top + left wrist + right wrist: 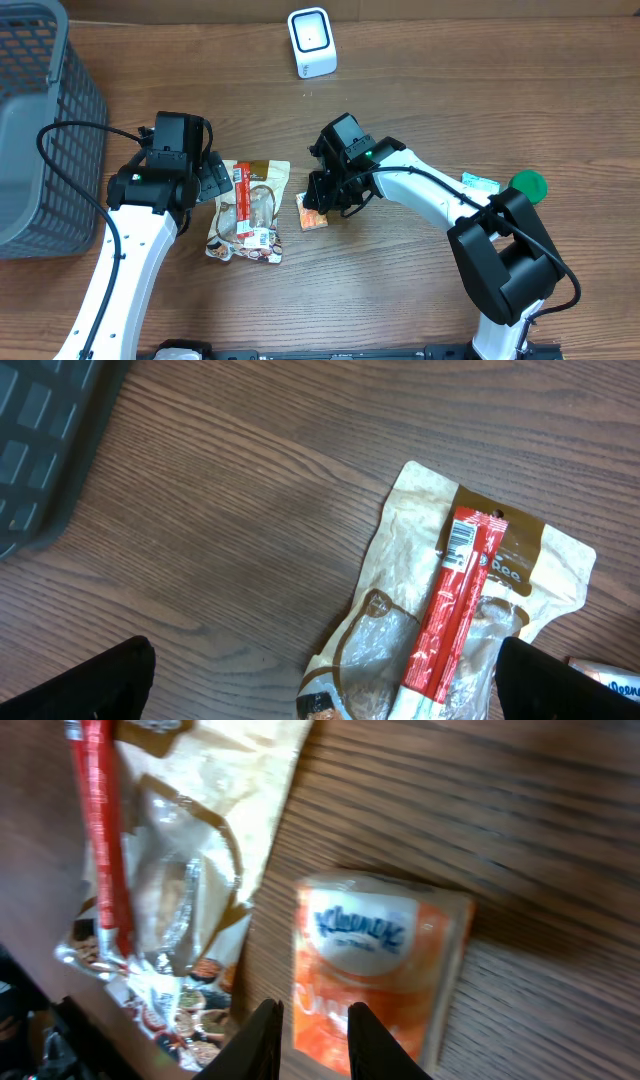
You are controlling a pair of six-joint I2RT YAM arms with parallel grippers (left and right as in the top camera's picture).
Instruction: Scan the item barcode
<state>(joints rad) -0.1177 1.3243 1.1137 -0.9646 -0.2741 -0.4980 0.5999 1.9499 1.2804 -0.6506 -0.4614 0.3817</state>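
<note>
Shop checkout, scanner (312, 42), basket (40, 120), snacks (250, 212)

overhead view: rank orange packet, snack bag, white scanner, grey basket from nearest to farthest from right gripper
1. orange packet, under the right gripper
2. snack bag, just beside the packet
3. white scanner, back edge
4. grey basket, far corner

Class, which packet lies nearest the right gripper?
The small orange packet, just under the right gripper; the tan bag and red stick lie farther off.
</note>
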